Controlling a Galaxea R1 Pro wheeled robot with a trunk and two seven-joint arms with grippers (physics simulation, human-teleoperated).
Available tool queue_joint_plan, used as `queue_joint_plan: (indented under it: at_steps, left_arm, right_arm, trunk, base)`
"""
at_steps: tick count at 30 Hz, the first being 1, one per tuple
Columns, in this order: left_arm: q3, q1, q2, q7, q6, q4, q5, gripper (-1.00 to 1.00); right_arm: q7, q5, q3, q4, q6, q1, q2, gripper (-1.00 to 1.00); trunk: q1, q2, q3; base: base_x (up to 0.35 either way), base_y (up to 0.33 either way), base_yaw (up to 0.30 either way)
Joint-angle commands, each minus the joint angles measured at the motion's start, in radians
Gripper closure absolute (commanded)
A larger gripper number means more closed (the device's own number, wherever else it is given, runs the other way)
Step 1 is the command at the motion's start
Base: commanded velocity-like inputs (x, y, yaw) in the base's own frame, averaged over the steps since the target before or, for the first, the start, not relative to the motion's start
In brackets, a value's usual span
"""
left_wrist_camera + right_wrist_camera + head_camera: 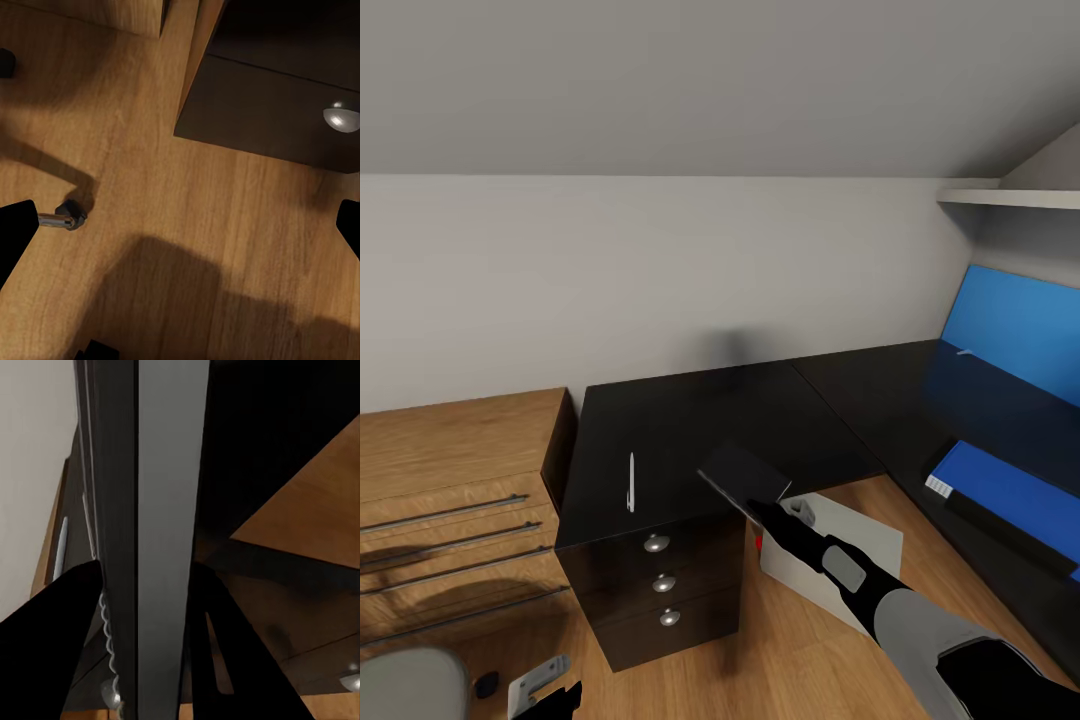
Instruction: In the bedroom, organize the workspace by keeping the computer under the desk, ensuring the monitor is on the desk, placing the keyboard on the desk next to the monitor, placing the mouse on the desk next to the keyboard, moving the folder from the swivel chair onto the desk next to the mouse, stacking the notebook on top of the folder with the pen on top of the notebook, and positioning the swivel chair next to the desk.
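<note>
Dark notebook (745, 477) pinched edge-on in right gripper (768, 513) (left gripper (180, 232) wide, empty).

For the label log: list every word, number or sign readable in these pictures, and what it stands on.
No text can be read.
Folder: a white tag with dark marks at its near corner, too small to read.
Notebook, pen, desk, drawers: no markings.

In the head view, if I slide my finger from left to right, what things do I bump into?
Wooden dresser → pen on the desk → notebook, held up in the right gripper → computer on the floor → blue folder.
</note>
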Motion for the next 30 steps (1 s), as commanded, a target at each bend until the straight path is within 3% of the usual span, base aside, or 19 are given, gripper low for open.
queue_joint_plan:
  at_steps: [1, 30]
  left_arm:
    - [0.001, 0.0, -0.001, 0.004, 0.006, -0.002, 0.011, -1.0]
    - [0.001, 0.0, -0.001, 0.004, 0.006, -0.002, 0.011, -1.0]
  right_arm:
    - [0.001, -0.007, 0.007, 0.001, 0.005, -0.001, 0.0, 1.0]
    - [0.003, -0.009, 0.006, -0.001, 0.017, -0.001, -0.004, 1.0]
  trunk:
    - [0.0, 0.0, -0.001]
    - [-0.111, 0.203, 0.09]
  base:
    - [0.0, 0.0, 0.0]
    - [0.0, 0.0, 0.0]
